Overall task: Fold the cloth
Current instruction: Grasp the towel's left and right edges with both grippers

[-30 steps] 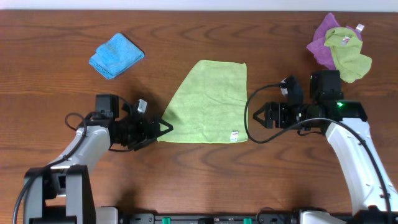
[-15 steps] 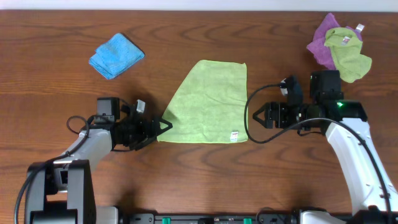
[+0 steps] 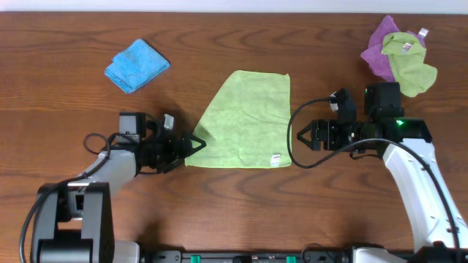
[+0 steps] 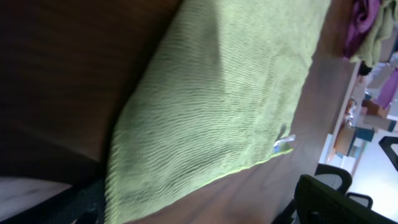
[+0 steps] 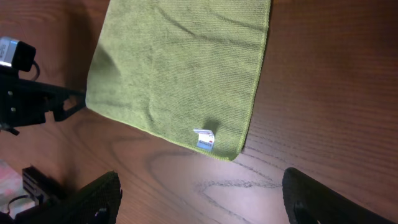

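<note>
Lying spread out flat on the wooden counter (image 3: 241, 197), the lime-green cloth (image 3: 245, 120) is about in the middle between the two arms. Its small white tag (image 3: 276, 158) sits on the edge nearest to the robot, close to the corner on the right arm's side. The side of the cloth toward the left arm runs slanted, so the near edge is longer than the far edge.

The left end effector (image 3: 191, 144) is at the near corner of the cloth on the left arm's side. Its jaws stand wide apart and the tips are just at that corner. I cannot tell from the pictures whether they touch the fabric. In the left wrist view the cloth (image 4: 224, 106) fills about a third of the picture.

The right end effector (image 3: 308, 135) is just beside the cloth's other side edge, apart from it, higher than the tag. Its jaws are also spread wide with nothing between them; in the right wrist view only bare wood lies between the dark fingers (image 5: 102, 196).

Well apart from the cloth lie a blue cloth (image 3: 136, 64), beyond its far left corner, and a purple cloth (image 3: 382, 44) with a second green cloth (image 3: 411, 66) on it, beyond its far right corner.
</note>
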`<action>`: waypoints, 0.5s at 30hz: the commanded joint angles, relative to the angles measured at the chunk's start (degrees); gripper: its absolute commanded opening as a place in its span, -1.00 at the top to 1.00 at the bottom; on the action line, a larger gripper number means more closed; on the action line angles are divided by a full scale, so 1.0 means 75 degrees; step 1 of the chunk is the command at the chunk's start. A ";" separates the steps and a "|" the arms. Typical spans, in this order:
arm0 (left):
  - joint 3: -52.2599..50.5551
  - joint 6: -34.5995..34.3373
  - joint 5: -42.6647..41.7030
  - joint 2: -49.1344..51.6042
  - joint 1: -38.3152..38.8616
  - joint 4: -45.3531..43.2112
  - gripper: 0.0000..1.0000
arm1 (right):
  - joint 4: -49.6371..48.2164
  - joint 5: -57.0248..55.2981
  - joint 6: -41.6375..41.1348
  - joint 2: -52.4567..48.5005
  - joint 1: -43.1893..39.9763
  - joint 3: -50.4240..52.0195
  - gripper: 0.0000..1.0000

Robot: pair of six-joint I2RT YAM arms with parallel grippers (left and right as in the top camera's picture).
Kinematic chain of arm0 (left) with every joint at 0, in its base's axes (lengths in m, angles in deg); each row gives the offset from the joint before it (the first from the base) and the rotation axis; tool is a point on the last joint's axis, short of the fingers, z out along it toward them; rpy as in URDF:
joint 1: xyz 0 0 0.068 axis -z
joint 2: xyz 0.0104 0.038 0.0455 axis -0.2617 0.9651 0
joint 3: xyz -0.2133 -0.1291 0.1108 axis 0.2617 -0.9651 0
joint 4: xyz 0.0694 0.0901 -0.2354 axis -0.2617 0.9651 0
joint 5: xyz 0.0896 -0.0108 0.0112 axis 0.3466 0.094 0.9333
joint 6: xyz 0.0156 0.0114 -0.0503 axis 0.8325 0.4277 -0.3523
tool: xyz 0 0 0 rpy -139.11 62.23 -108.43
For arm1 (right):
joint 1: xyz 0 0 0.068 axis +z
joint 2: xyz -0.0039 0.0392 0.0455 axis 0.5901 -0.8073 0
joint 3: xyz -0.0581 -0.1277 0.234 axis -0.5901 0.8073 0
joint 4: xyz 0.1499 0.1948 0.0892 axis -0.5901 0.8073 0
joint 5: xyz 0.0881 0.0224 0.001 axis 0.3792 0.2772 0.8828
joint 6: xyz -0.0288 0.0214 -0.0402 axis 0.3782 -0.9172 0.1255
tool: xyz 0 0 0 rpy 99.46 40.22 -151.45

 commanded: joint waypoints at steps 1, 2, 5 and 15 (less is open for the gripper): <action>-0.0047 -0.0423 0.0166 0.0379 0.0286 -0.0213 -0.91 | -0.0015 0.0140 0.0085 0.0090 -0.0050 0.0041 -0.66; -0.0047 -0.0460 0.0166 0.0420 0.0364 -0.0297 -0.93 | -0.0015 0.0140 0.0085 0.0090 -0.0050 0.0041 -0.66; -0.0047 -0.0472 0.0172 0.0458 0.0562 -0.0443 -0.35 | -0.0012 0.0140 0.0085 0.0090 -0.0050 0.0041 -0.66; -0.0041 -0.0560 -0.0119 0.0452 0.0597 -0.0854 0.88 | -0.0367 -0.0003 -0.0026 0.0087 -0.0032 0.0297 -0.69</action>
